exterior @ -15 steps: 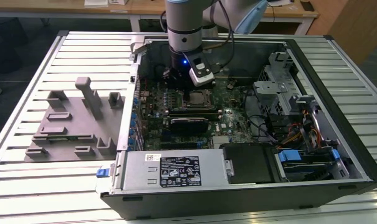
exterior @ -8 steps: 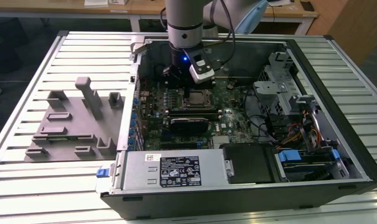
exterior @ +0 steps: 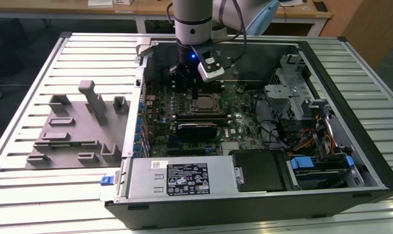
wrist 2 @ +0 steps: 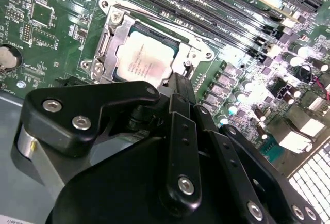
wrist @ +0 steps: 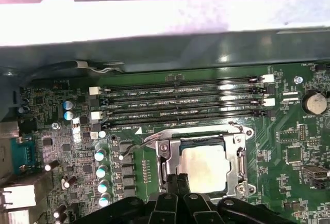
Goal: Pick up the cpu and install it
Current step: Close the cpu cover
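Observation:
The cpu (exterior: 204,103) lies flat in the metal socket frame (wrist: 241,154) on the motherboard inside the open computer case. In both wrist views its pale silver top (wrist 2: 147,59) (wrist: 204,168) shows, level in the frame. My gripper (exterior: 194,90) hangs just above the socket's edge, at the side toward the exterior view's left. Its two black fingers are pressed together at the tips (wrist 2: 178,81) (wrist: 178,179) with nothing between them. The tips stand over the cpu's rim, and I cannot tell if they touch it.
The case (exterior: 352,97) lies on its side on a slatted metal table. Memory slots (wrist: 180,100) run beside the socket. A power supply (exterior: 183,178) and drive bays (exterior: 320,165) line the near side. Grey fixture blocks (exterior: 79,126) stand at the exterior view's left.

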Robot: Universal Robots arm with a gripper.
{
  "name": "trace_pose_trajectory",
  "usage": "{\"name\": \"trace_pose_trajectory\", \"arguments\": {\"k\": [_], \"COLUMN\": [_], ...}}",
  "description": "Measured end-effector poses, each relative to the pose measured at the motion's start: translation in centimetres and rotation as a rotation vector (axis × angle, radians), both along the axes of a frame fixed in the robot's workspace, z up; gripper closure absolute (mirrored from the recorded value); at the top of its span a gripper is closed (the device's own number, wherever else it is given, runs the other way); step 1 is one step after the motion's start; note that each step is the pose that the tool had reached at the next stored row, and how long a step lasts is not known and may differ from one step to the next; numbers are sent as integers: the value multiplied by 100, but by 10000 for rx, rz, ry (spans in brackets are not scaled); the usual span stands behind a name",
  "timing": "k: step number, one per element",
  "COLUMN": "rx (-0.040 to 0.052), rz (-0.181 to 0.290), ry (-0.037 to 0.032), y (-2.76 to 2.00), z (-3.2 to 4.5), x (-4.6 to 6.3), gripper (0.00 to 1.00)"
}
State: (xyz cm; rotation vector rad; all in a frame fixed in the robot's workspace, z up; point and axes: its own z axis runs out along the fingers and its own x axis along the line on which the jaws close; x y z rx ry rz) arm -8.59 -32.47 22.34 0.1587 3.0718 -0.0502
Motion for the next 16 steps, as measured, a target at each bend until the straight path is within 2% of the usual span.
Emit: {"name": "trace_pose_trajectory", "arguments": {"k": [9,16], "rx": [0,0], "rz": [2,-1], "ry": [0,0], "y": [0,0], "z": [24,24], "x": [3,90], "gripper": [89,89]}}
